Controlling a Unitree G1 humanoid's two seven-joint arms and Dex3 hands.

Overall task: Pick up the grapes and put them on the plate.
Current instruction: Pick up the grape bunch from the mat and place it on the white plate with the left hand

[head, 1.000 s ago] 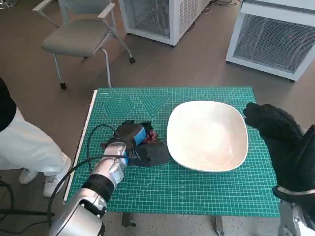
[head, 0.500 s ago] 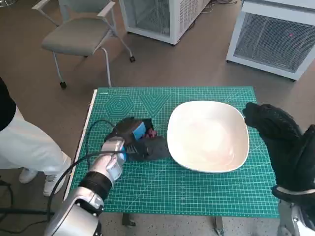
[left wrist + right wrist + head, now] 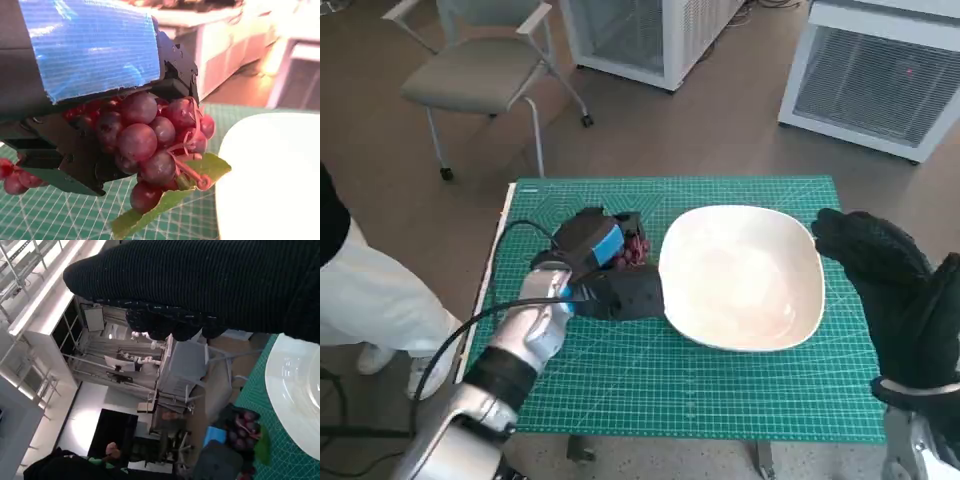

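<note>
Table (image 3: pixel 720 390) here is small and covered by a green gridded cutting mat; everything else sits relative to the big white squarish ceramic plate (image 3: pixel 741 276) on it. Grey office chair (image 3: pixel 480 75) stands on the floor well beyond the plate, and a person's white trouser leg (image 3: pixel 370 290) shows off the table's edge on the left hand's side. The right hand in the black knitted glove (image 3: pixel 880 275) hangs just past the plate's rim on its own side, holding nothing, fingers loosely spread. The black left hand with blue tape (image 3: pixel 605 270) is right beside the plate's opposite rim, clamped around the bunch of dark red grapes with a green leaf (image 3: pixel 155 145). Bunch is lifted off the mat, not over the plate.
</note>
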